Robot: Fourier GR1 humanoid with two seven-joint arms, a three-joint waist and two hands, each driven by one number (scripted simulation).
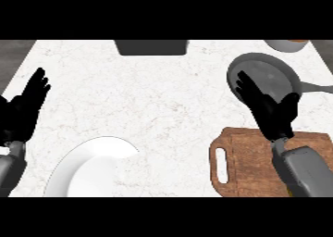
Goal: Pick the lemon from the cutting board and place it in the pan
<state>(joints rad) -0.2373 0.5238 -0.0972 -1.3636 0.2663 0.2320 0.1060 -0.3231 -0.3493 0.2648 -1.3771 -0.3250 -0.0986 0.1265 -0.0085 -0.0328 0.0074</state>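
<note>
Fingers: both hands' fingers are straight and a little spread, holding nothing.
Right hand (268, 109): raised over the gap between pan and board, fingertips over the middle of the pan.
Left hand (20, 111): open at the counter's left edge, fingers up, resting.
Pan (275, 74): grey, far right of the counter, handle pointing right.
Cutting board (248, 157): wooden, near right, slot handle on its left side, partly hidden by the right forearm.
Lemon: not visible; cannot tell where it lies.
White plate (87, 173): near left.
Marble counter (149, 102): white.
</note>
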